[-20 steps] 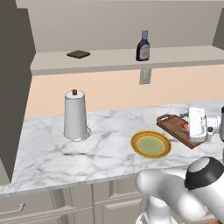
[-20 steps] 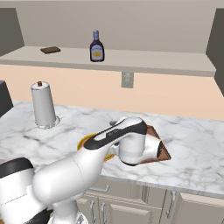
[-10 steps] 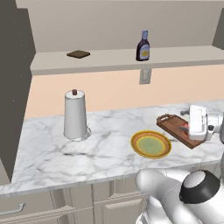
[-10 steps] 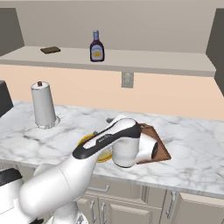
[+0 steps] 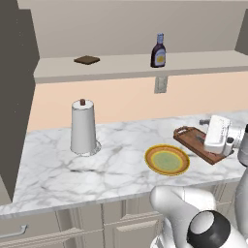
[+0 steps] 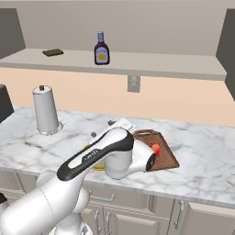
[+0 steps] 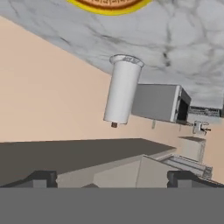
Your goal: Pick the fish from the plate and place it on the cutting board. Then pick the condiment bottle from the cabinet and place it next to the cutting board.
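Jaws apart and empty above the cutting board

The gripper (image 7: 112,178) holds nothing; the fish (image 6: 156,148) lies on the cutting board (image 6: 166,158). The condiment bottle (image 5: 158,51) stands upright on the cabinet (image 5: 121,65) ledge, up and leftward from the jaws.

My views are evenly and softly lit, rendered sharp without blur or glare. The paper-towel roll (image 5: 83,127) casts no visible shadow on the counter (image 5: 53,164). My hand camera's view is rolled upside down.
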